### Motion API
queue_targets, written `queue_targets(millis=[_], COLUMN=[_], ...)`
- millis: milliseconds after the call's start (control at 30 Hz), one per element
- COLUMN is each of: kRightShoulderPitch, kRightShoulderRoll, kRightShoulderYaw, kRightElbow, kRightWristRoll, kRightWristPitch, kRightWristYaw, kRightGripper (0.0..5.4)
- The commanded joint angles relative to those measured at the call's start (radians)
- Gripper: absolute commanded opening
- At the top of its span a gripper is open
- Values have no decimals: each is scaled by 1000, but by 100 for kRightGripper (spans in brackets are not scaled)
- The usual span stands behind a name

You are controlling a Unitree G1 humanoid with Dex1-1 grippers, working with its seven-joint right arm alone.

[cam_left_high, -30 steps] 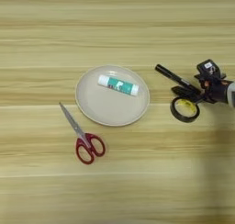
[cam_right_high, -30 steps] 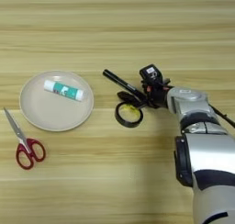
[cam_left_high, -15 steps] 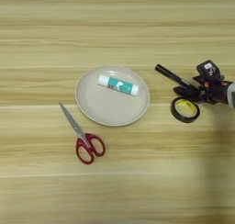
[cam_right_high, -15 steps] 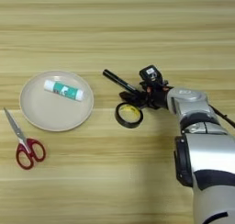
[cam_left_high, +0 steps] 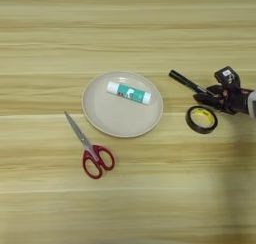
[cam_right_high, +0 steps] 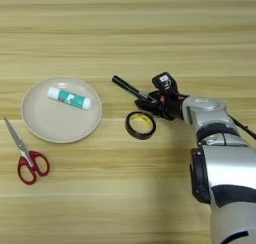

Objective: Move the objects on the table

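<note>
While the robot's two black fingers (cam_right_high: 150,104) close on the slim black marker pen (cam_right_high: 131,89) at three o'clock, red-handled scissors (cam_left_high: 90,147) and black tape ring (cam_right_high: 140,125) await moving on the tabletop (cam_left_high: 128,28).

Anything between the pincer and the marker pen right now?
Nothing visible does. The pincer is already at the near end of the marker pen. The tape ring lies just in front of it on the table, beside rather than between.
</note>
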Motion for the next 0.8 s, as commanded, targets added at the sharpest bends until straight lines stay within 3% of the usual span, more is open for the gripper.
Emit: queue_targets(millis=[33, 300, 800], kRightShoulderPitch=[-76, -73, -69], kRightShoulderRoll=[-44, -43, -43], kRightShoulderYaw=[-6, -4, -2], kRightElbow=[-39, -40, -41], kRightWristRoll=[4, 3, 2], kRightWristPitch=[-9, -10, -16], kRightWristYaw=[-20, -11, -5], kRightGripper=[216, 88, 86])
